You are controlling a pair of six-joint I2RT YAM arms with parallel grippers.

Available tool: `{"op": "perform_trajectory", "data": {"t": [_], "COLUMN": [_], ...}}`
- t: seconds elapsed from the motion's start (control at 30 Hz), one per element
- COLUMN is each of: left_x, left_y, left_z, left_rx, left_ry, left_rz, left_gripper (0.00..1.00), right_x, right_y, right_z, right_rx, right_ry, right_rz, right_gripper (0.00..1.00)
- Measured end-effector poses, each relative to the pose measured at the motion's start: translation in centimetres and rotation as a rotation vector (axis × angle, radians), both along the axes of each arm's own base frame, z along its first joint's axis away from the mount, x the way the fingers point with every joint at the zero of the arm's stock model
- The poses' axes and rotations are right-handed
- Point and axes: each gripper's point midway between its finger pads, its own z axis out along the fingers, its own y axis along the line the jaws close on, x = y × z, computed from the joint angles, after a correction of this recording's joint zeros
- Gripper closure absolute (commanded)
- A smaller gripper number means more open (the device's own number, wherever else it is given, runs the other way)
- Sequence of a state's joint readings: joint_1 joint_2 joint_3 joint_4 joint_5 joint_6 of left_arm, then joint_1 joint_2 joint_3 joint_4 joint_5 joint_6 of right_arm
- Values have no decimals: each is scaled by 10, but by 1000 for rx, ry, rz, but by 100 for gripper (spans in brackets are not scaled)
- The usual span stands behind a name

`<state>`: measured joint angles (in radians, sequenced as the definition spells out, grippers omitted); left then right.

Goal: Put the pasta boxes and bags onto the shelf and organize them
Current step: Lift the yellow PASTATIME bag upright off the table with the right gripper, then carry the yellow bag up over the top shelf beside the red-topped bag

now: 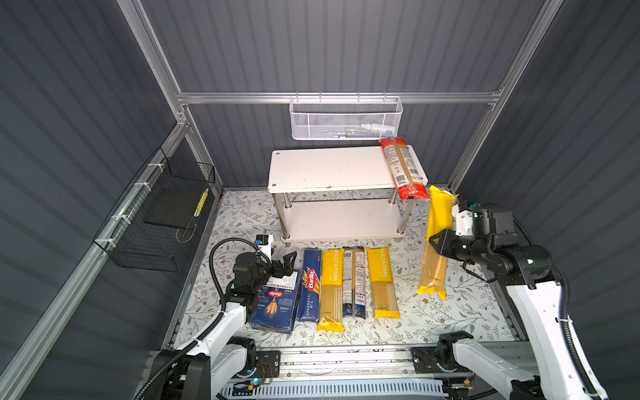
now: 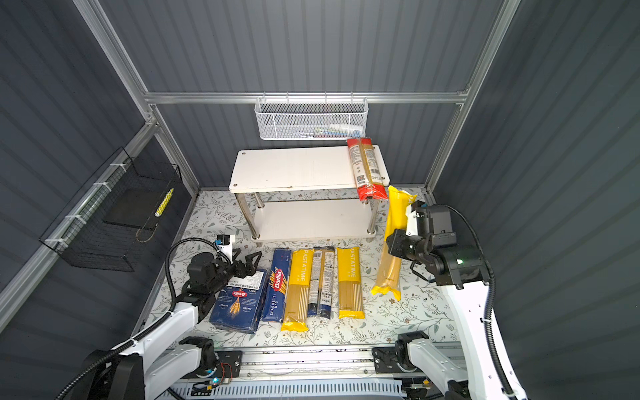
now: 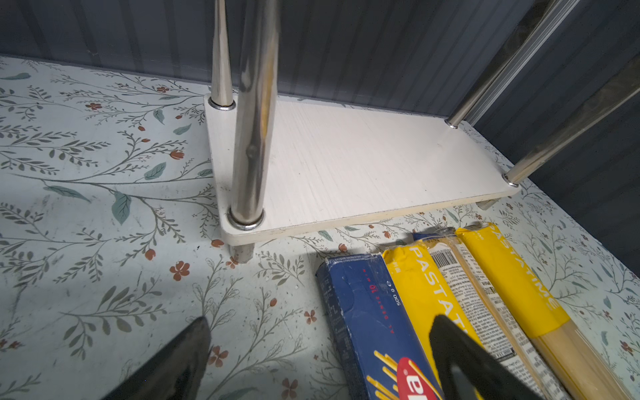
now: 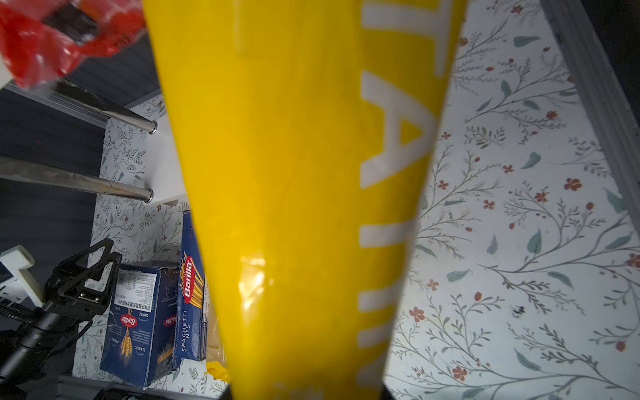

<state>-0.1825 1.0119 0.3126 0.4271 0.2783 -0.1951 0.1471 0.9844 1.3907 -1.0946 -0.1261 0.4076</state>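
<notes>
Mat [image 1: 467,311] floral, walls [image 1: 329,52] grey; right pincer [image 1: 435,244] pinches yellow bag [image 1: 439,211]; left pincer [image 1: 289,265] seemingly spread.

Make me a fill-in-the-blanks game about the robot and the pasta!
The lifted bag in the right gripper is coloured ___.
The red-ended bag lies on the shelf's ___ board.
The left gripper is ___ and holds nothing.
Missing words: yellow, top, open.

Top views high, looking down, wrist views close, all share shelf [image 1: 329,169]
</notes>
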Motion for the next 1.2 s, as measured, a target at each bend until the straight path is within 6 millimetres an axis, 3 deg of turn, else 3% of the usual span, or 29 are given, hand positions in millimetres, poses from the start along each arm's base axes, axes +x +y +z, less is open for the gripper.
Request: {"op": "perform_trajectory", "data": {"t": [0.27, 0.6, 0.9, 1.2], "left_x": [0, 0, 0, 0], "left_y": [0, 0, 0, 0], "left_z": [0, 0, 0, 0], "left_rx": [0, 0, 0, 0], "left_ry": [0, 1, 1, 1], "left_rz": [0, 0, 0, 0], "left_gripper": [0, 0, 1, 0], "right_x": [5, 29, 54, 84], "right_y": [0, 27, 68, 90], "right_z": [38, 84, 102, 110], "right_rx": [-16, 32, 60, 82], "right_ry": [-53, -132, -144, -164], "right_rz": [15, 122, 245, 297], "right_gripper": [81, 81, 80, 80]}}
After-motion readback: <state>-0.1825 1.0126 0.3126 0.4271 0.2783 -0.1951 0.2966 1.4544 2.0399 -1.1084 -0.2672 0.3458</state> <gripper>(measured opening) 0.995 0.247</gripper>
